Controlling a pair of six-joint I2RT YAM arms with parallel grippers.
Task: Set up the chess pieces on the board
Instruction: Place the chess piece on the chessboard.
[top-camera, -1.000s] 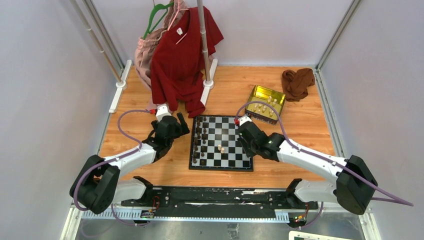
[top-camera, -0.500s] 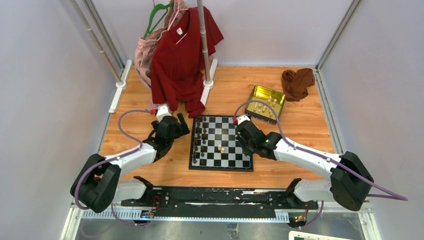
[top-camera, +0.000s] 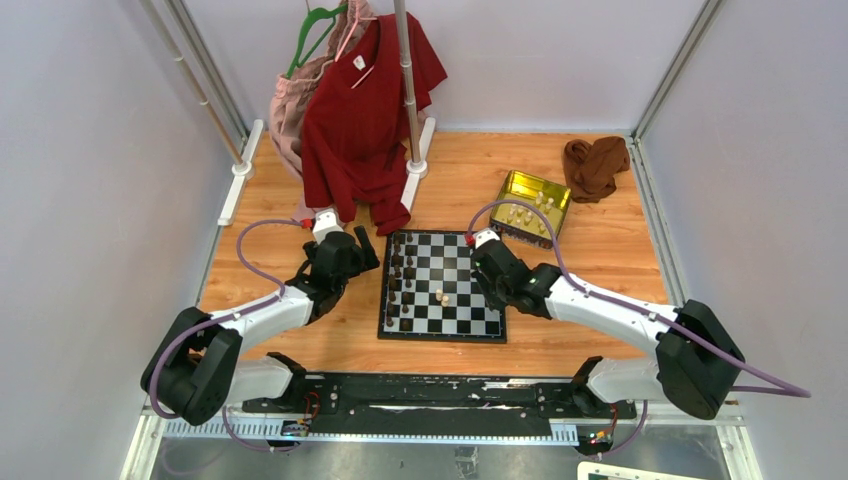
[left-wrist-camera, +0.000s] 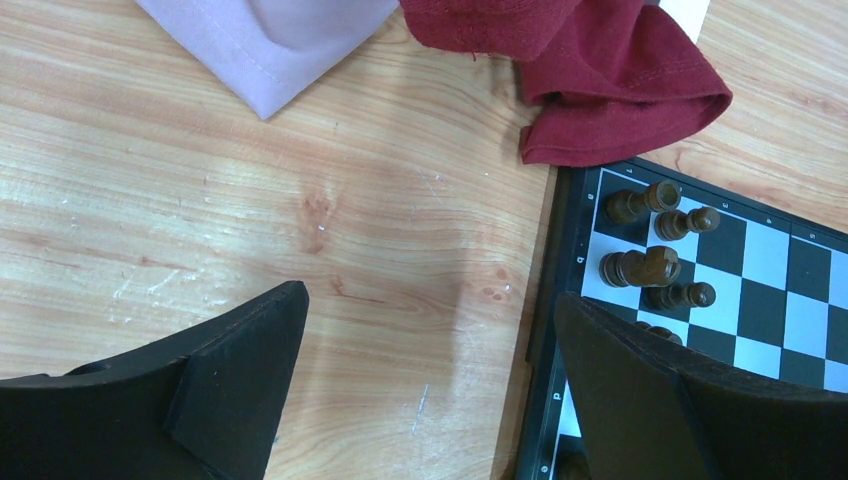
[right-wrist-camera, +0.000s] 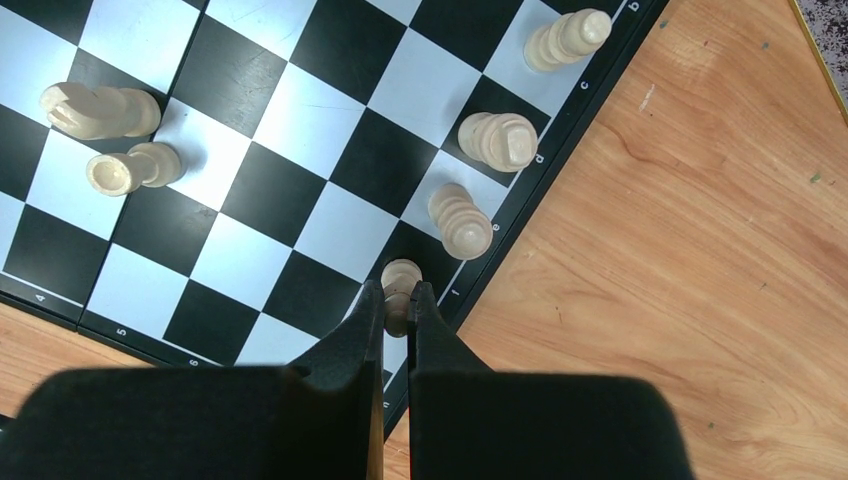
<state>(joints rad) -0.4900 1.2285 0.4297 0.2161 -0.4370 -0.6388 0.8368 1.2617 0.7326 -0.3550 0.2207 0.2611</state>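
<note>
The black and white chessboard (top-camera: 455, 252) lies mid-table. Several dark pieces (top-camera: 398, 270) stand along its left columns; they also show in the left wrist view (left-wrist-camera: 645, 265). Two cream pieces (top-camera: 441, 296) lie near the board's middle and show in the right wrist view (right-wrist-camera: 110, 135). My right gripper (right-wrist-camera: 398, 300) is shut on a cream piece (right-wrist-camera: 400, 275) over the board's right edge, beside three cream pieces (right-wrist-camera: 497, 140) standing in the edge column. In the top view it sits at the board's right side (top-camera: 487, 268). My left gripper (left-wrist-camera: 430, 330) is open and empty over bare wood just left of the board (top-camera: 362, 245).
A gold tin (top-camera: 533, 205) holding several cream pieces sits behind the board on the right. A brown cloth (top-camera: 595, 165) lies at the back right. A red shirt (top-camera: 365, 110) and pink garment (top-camera: 290, 110) hang from a pole (top-camera: 405, 80), the shirt's hem touching the board's far left corner (left-wrist-camera: 620, 80).
The right arm has shifted slightly left toward the board's right edge. The left arm has not moved.
</note>
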